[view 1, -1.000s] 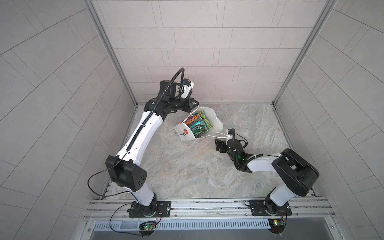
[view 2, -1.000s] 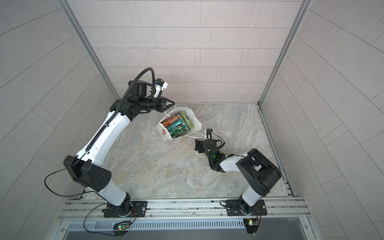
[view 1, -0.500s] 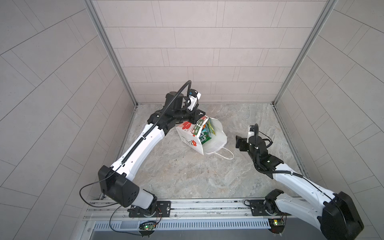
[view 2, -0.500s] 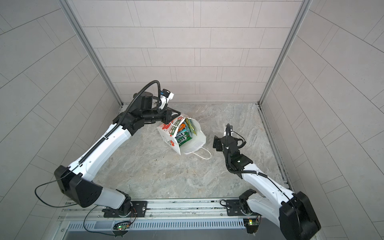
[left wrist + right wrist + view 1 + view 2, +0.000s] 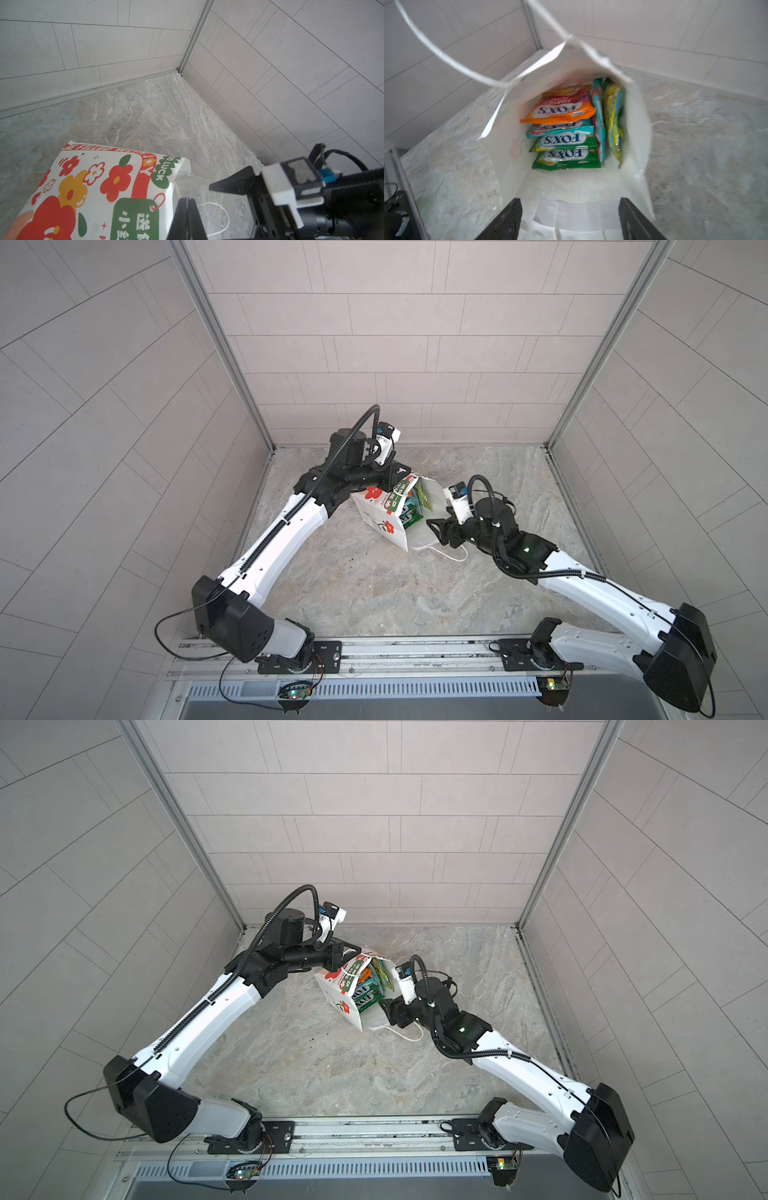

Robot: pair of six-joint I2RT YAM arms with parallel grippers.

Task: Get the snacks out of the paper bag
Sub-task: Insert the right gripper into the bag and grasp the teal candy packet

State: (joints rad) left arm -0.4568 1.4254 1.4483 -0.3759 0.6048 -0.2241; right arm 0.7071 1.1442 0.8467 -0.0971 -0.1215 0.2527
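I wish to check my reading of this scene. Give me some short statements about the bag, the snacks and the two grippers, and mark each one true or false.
1. The snacks in view are all inside the paper bag. True.
2. The right gripper holds a snack. False: its jaws stand open and empty at the bag's mouth.
3. The left gripper is shut on the bag's rim. True.
4. The paper bag stands upright. False: it is tipped, its mouth facing the right gripper.
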